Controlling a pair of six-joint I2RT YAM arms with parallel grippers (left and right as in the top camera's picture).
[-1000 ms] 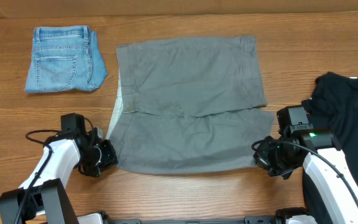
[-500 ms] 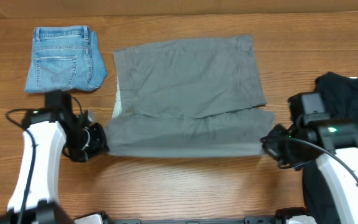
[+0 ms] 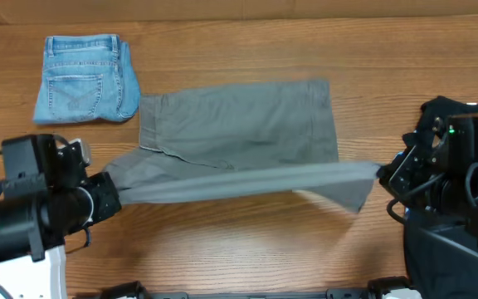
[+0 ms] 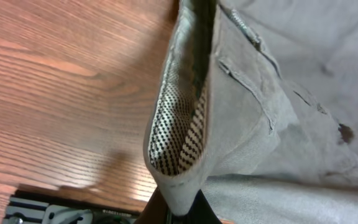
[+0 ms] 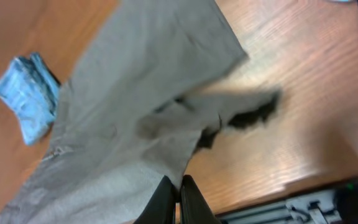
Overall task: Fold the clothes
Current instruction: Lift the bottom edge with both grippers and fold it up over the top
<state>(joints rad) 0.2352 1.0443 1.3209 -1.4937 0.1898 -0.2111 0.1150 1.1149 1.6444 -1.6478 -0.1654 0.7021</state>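
Note:
The grey shorts (image 3: pixel 239 124) lie mid-table with their near edge lifted off the wood and stretched taut between my two grippers. My left gripper (image 3: pixel 110 198) is shut on the waistband corner; the left wrist view shows the dotted pale lining (image 4: pixel 179 140) hanging from my fingers (image 4: pixel 178 211). My right gripper (image 3: pixel 382 174) is shut on the hem corner of the near leg; the right wrist view shows the grey shorts (image 5: pixel 129 118) pinched between the fingers (image 5: pixel 178 193). The far half rests flat on the table.
Small folded light-blue denim shorts (image 3: pixel 85 79) lie at the back left, also in the right wrist view (image 5: pixel 27 96). A black garment heap (image 3: pixel 463 137) lies at the right edge behind my right arm. Bare wood table (image 3: pixel 247 257) runs along the front.
Both grippers have risen and moved back with the near edge of the grey shorts, lifting it off the table. The far edge of the shorts has slid nearer.

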